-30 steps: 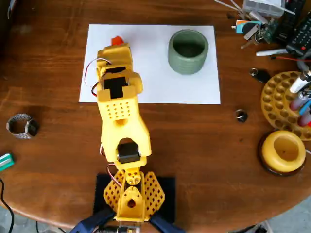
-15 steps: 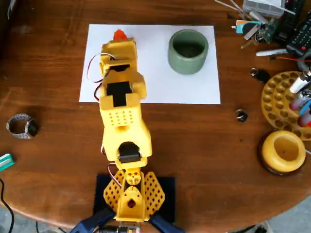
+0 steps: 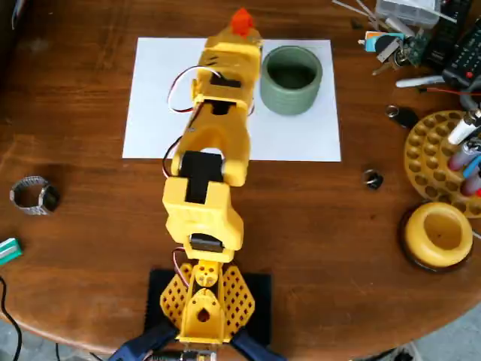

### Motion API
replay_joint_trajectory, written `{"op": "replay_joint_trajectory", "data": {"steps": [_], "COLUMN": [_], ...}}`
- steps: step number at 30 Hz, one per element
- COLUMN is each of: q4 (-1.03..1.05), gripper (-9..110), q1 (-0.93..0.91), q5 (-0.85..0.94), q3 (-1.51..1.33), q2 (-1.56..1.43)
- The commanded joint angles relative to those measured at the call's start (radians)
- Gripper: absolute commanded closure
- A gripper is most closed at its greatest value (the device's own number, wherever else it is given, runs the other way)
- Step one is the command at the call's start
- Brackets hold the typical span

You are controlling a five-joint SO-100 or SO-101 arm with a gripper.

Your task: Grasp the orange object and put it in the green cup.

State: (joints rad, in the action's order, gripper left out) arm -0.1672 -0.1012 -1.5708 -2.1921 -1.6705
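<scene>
The orange object (image 3: 241, 19) is a small bright piece poking out past the tip of the yellow arm, at the far edge of the white paper (image 3: 154, 98). My gripper (image 3: 240, 30) is shut on it; the fingers themselves are hidden under the wrist body. The green cup (image 3: 291, 79) stands upright on the paper, just right of the wrist and slightly nearer the base, with its dark inside showing. The held piece is to the upper left of the cup's rim, not over its opening.
A yellow round holder (image 3: 438, 235) and a yellow perforated pen tray (image 3: 436, 154) sit at the right edge. Tools and cables (image 3: 421, 37) crowd the top right. Small dark parts (image 3: 373, 179) lie on the wood, and a wristwatch (image 3: 34, 195) lies at the left.
The arm has stretched out and swung right, carrying the orange object from the paper's upper left to beside the green cup. The cup has not moved.
</scene>
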Motion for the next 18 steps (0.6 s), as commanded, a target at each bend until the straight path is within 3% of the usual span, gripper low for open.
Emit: {"op": "replay_joint_trajectory", "data": {"steps": [1, 18], "q4": [0.005, -0.005], "gripper": [102, 102], "q1": [-0.063, -0.219], "q5": [0.002, 0.009], "q3": [0.011, -0.006], "q2": [-0.064, 0.015]}}
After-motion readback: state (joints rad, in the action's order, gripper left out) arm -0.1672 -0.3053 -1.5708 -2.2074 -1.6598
